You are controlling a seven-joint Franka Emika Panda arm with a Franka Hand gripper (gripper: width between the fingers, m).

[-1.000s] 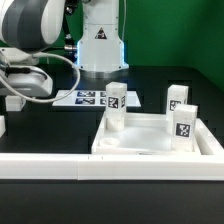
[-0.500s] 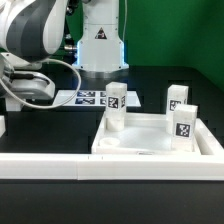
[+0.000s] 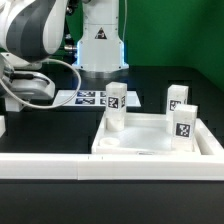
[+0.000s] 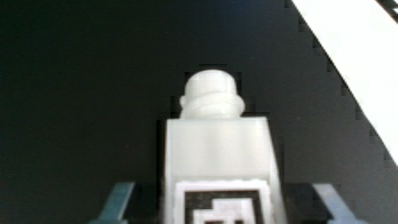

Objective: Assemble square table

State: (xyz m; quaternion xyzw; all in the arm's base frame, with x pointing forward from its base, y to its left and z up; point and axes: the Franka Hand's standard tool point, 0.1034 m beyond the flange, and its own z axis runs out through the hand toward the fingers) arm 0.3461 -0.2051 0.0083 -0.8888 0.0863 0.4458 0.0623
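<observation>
Since the picture of a second ago, the arm has shifted a little at the exterior view's left; over the last half second nothing further has moved. The large white plastic square tray-like top (image 3: 150, 148) lies on the black tabletop (image 3: 150, 75), toward the exterior view's right. Three small white tagged leg blocks stand upright at it: one at the far left corner (image 3: 116, 98), one inside at the far right corner, and one inside near the right rim (image 3: 185, 122). Whether any is seated in a socket cannot be told.

The wrist view shows a fourth white tagged leg block (image 4: 217, 140), ribbed tip pointing away, lying between the fingers of the tool (image 4: 222, 200). A dark gap shows on each side of the block, but the tool is judged closed and clamped on it.

Assessment: the arm has settled over the last loose leg, and it appears to have closed on it.
</observation>
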